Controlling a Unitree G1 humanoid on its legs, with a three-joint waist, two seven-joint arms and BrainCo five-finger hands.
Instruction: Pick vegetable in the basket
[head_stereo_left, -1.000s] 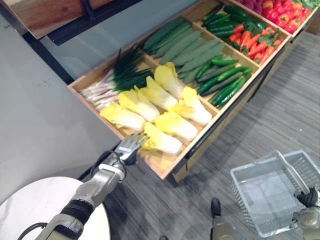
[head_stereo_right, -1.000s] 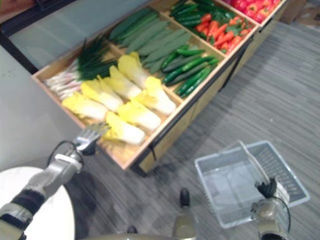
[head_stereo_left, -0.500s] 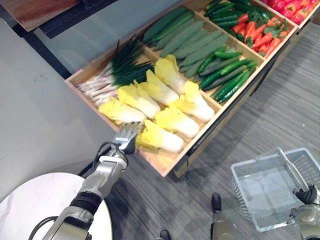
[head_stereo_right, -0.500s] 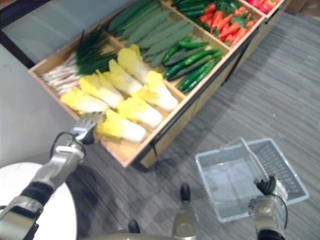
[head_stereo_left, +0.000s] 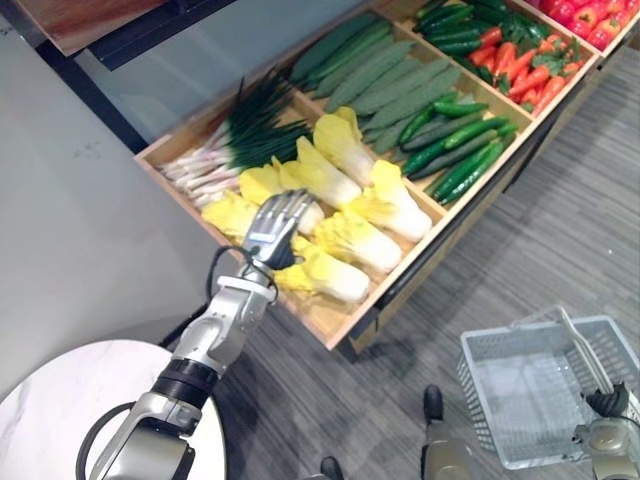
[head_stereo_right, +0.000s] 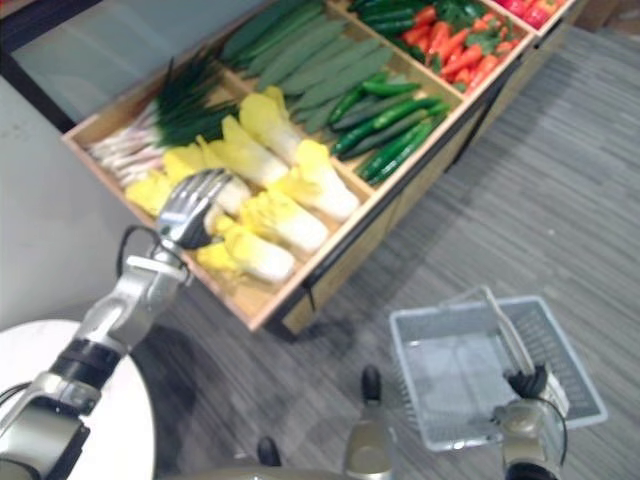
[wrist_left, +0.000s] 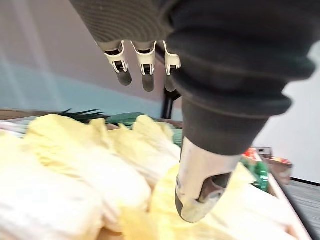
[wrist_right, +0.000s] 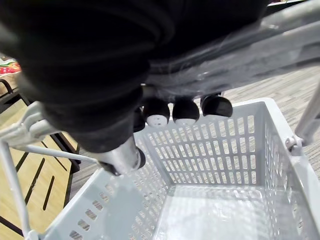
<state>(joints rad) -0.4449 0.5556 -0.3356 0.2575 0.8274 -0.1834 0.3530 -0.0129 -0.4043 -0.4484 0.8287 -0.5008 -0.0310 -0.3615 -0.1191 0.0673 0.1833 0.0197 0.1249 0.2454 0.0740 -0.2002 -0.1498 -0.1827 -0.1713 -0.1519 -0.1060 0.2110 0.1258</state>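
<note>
Left robot hand (head_stereo_left: 275, 225) hovers over the yellow cabbages (head_stereo_left: 350, 240), released, with its fingers (wrist_left: 148, 75) held out nearly straight and curled round nothing. Its thumb (wrist_left: 200, 197) points down at the cabbage nearest the front edge (head_stereo_left: 325, 280); I cannot tell whether the tip touches the leaves. The cabbages lie side by side in one compartment of the wooden display bin (head_stereo_left: 335, 330), none of them lifted.

Along the back of that compartment lie the spring onions (head_stereo_left: 230, 150), their green tops towards the rear. The next compartment holds long pale green gourds (head_stereo_left: 385, 85) at the back and dark cucumbers (head_stereo_left: 455, 165) at the front. Past those come red and orange vegetables (head_stereo_left: 520, 70).

On my other side, my right robot hand (wrist_right: 186, 111) is clenched round the handle (head_stereo_right: 505, 325) of the grey plastic basket (wrist_right: 220, 150). The basket sits low at my right side over the striped grey floor (head_stereo_left: 570, 220), well apart from the bin. A round white table (head_stereo_left: 60, 400) shows under my left arm.
</note>
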